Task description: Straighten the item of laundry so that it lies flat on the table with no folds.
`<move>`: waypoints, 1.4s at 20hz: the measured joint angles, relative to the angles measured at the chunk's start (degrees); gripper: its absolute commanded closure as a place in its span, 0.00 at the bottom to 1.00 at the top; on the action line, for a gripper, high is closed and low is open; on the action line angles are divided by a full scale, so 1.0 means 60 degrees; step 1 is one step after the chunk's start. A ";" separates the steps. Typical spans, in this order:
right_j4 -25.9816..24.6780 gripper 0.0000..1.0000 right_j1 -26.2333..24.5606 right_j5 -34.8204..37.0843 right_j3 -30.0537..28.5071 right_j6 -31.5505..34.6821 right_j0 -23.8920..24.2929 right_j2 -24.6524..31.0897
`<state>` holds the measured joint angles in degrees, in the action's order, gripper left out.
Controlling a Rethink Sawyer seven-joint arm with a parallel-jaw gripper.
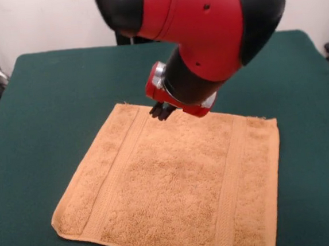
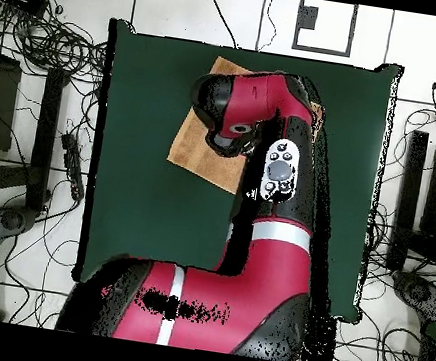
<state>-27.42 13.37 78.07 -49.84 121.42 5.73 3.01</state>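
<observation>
Golden-orange terry-cloth towel (image 1: 176, 185) spread nearly flat mid dark green table (image 1: 47, 98), near-left corner slightly curled. Black gripper (image 1: 162, 110) poised over towel's far edge; jaws closed. Probably final smoothing; next, flatten that corner.

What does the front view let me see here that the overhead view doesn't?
Only the front view shows nearly the whole towel lying spread out, its woven bands, a slightly turned-up near-left corner, and the gripper at the towel's far edge. Only the overhead view shows all of the table, the cables on the floor around it, and the arm reaching from its base and covering much of the towel. Both show the orange towel on the green table under the red arm.
</observation>
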 measured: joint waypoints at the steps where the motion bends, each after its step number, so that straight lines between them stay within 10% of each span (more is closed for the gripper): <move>1: 0.0000 1.00 -0.0011 0.0000 -0.0007 -0.0048 0.0072 0.0069; 18: -0.0006 1.00 -0.0492 -0.0939 -0.0433 -0.2668 0.1587 0.1106; 28: -0.0206 1.00 -0.1494 0.0806 0.1263 -0.3861 0.1524 0.1216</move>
<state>-28.65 4.41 82.90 -42.26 98.25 14.87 10.30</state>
